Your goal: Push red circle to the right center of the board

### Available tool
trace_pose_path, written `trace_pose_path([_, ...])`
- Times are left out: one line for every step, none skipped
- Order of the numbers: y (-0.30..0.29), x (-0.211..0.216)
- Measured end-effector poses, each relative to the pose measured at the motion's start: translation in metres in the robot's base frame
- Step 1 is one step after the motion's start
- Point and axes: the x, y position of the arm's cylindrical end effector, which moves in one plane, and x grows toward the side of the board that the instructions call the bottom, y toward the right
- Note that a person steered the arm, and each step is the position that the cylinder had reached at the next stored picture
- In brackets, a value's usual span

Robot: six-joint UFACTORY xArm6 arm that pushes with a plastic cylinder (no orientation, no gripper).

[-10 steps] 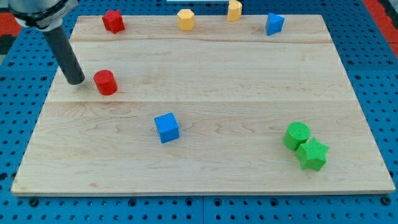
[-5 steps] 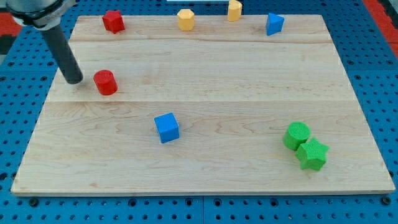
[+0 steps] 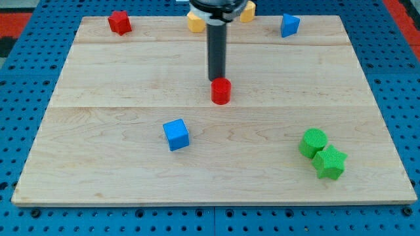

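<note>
No claw is fitted, so no open or closed state can be given: the arm ends in a dark rod. My tip [image 3: 216, 80] is set down on the worktop [image 3: 118, 170] slightly above the frame's centre. It sits at the upper edge of the red circle [image 3: 221, 92], apparently touching it, a little to that block's left.

The red circle is thus found near the middle of the frame. It is well apart from the right centre, and bare wood lies between it and that spot.

Farther out, a blue cube [image 3: 176, 134] is seen to the lower left. A green circle [image 3: 313, 142] and a green star [image 3: 329, 162] are pressed together at the lower right. Along the top edge are a red star [image 3: 119, 21], a yellow hexagon [image 3: 194, 23] partly hidden by the arm, a second yellow block [image 3: 249, 10] and a blue block [image 3: 289, 25].

The main risk is judged to lie in the contact side. With my tip above the circle rather than squarely at its left, a rightward stroke could be lost off the round wall. The block might then be driven toward the frame's bottom, and a downward drift could carry it into the green pair. A stroke carried too far could send it off the right edge.
</note>
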Motion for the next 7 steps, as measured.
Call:
trace_pose_path([-0.076,0.004])
trace_pose_path([-0.03,0.018])
trace_pose_path([0.041,0.021])
trace_pose_path([0.008,0.04])
trace_pose_path([0.037,0.078])
trace_pose_path([0.121,0.045])
trace_pose_path([0.163,0.034])
